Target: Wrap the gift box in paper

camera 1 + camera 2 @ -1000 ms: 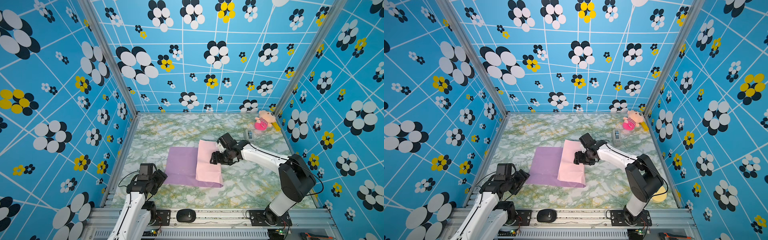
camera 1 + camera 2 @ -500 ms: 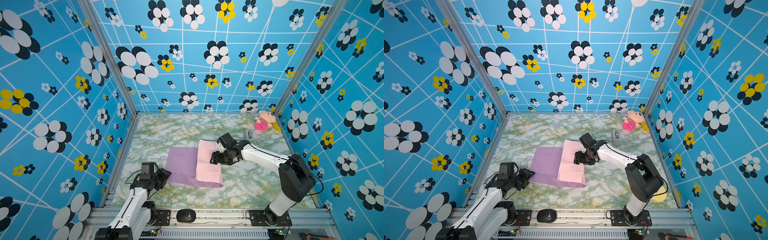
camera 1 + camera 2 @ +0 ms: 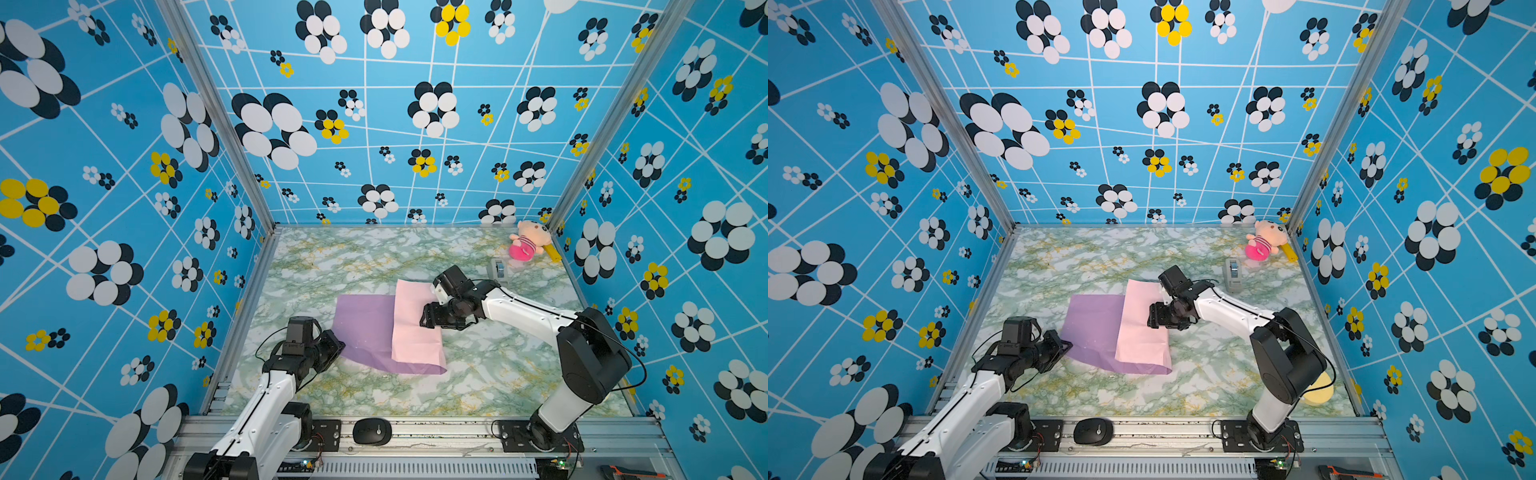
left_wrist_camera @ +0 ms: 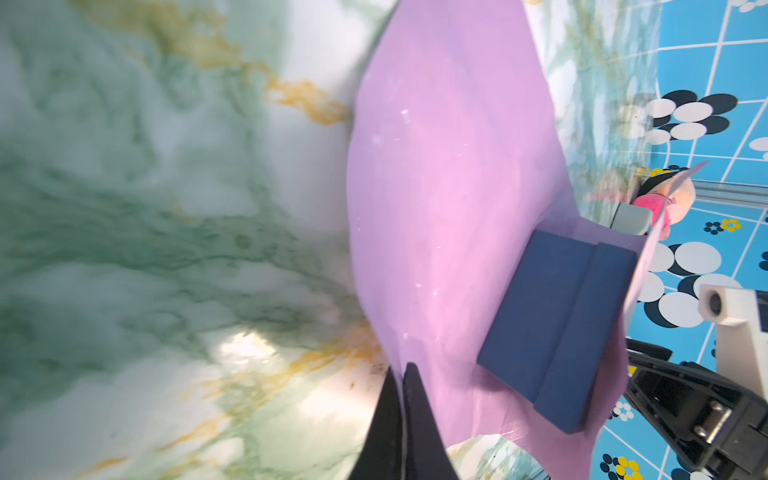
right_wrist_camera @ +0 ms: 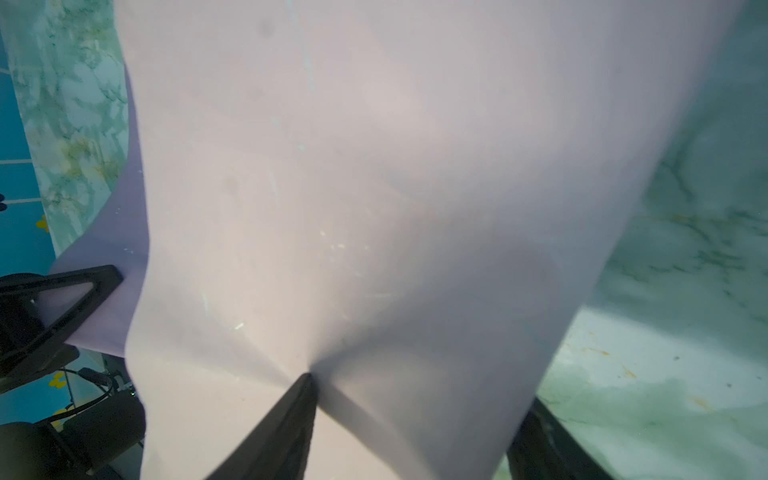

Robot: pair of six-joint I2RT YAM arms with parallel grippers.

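table [image 3: 353, 266]: green-white marble
paper [image 3: 365, 328]: centre
tape dispenser [image 3: 1234, 274]: 2 o'clock
plush toy [image 3: 527, 245]: 2 o'clock, far corner
yellow disc [image 3: 1318, 395]: 5 o'clock

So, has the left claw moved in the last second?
Yes. The left claw went forward, away from the front rail, to the left edge of the paper.

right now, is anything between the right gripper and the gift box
Yes: the paper is folded over the gift box, pink side up, and the right gripper presses on that flap from above, touching paper, not box.
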